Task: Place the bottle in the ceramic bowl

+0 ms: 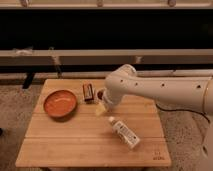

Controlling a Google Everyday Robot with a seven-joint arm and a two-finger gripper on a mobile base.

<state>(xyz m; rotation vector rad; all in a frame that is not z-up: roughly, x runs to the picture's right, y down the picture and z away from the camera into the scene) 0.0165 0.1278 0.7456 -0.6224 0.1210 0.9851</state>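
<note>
The small white bottle (125, 132) lies on its side on the wooden table (70, 142), right of centre, cap pointing to the far left. The orange-red ceramic bowl (60, 102) sits at the table's left, and nothing is in it. My gripper (101, 109) hangs low over the table between the bowl and the bottle, just up and left of the bottle's cap. It holds nothing that I can see.
A small dark brown box (88, 92) stands behind the gripper. A white cup (101, 94) beside it is mostly hidden by my arm (150, 89). A dark wall with rails runs behind the table. Carpet surrounds the table.
</note>
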